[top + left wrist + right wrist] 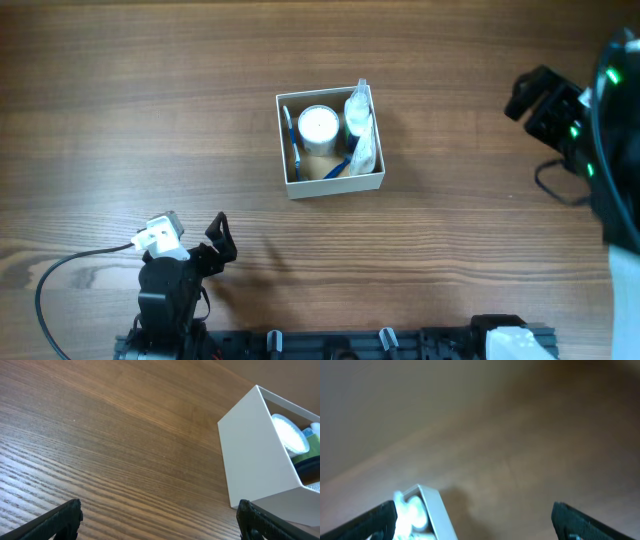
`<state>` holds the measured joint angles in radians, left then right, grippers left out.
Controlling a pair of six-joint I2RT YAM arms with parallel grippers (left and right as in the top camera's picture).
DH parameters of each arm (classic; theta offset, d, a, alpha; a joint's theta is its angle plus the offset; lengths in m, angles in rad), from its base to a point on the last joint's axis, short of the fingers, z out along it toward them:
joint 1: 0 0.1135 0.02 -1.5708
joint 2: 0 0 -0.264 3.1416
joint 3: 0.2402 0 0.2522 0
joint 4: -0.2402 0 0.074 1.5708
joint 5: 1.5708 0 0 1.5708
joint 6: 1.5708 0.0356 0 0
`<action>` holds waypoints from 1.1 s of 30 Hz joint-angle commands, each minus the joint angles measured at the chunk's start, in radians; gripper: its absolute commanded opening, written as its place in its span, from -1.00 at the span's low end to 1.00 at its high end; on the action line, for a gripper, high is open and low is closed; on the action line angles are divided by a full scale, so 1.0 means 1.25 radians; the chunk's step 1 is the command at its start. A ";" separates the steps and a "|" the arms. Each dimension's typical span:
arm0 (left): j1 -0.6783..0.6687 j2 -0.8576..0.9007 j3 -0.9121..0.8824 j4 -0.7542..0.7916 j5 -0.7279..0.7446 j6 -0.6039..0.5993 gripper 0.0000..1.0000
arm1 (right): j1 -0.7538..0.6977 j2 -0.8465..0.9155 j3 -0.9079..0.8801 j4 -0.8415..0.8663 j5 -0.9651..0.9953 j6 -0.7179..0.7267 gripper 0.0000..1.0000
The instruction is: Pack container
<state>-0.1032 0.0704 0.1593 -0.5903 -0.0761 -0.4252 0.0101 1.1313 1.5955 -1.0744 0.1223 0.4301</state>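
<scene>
**On the wood-grain table, a filled white box sits apart from both arms**

At the middle of the brown, streaky-grained table (150, 100) stands the container (335, 188), a square, shallow, open-topped box with thin, smooth white walls and a tan cardboard floor. Inside it, near the centre, a small round white jar (318, 125) stands upright, its flat top facing up. Just beside the jar, against the box's right-hand wall in the overhead view, a crinkled clear plastic bag (362, 130) rises a little above the rim. A thin blue strip (289, 130) lies along the opposite wall, and another blue piece (338, 167) rests at the jar's foot; what these blue things are cannot be told.

The left gripper (226, 240) is well apart from the box, low at the table's near edge. Its wrist view shows the two dark fingertips spread wide with only bare wood between them (157, 515), and the container's plain white outer wall (255, 450) off to one side, with the jar's pale top (290, 435) showing over the rim.

The right gripper (522, 92) is out at the far right, also well clear. Its wrist view is blurred, but the fingers stand wide apart and hold nothing (472, 512); a white corner of the container (440, 510) shows low in that picture.
</scene>
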 commanded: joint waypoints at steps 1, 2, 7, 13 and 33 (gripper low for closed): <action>0.006 -0.011 -0.004 0.003 0.010 -0.002 1.00 | -0.002 -0.145 -0.149 0.134 -0.118 -0.250 1.00; 0.006 -0.011 -0.004 0.003 0.010 -0.002 0.99 | -0.002 -0.182 -0.197 0.174 -0.153 -0.298 0.99; 0.006 -0.011 -0.004 0.003 0.010 -0.002 1.00 | -0.002 -0.371 -0.459 0.358 -0.210 -0.380 0.99; 0.006 -0.011 -0.004 0.003 0.010 -0.001 0.99 | -0.002 -0.548 -0.699 0.500 -0.210 -0.378 0.99; 0.006 -0.011 -0.004 0.003 0.010 -0.002 0.99 | -0.002 -0.845 -1.191 0.829 -0.210 -0.299 1.00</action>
<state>-0.1032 0.0662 0.1558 -0.5903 -0.0761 -0.4252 0.0101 0.1150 0.1608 -0.0692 -0.1238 0.0036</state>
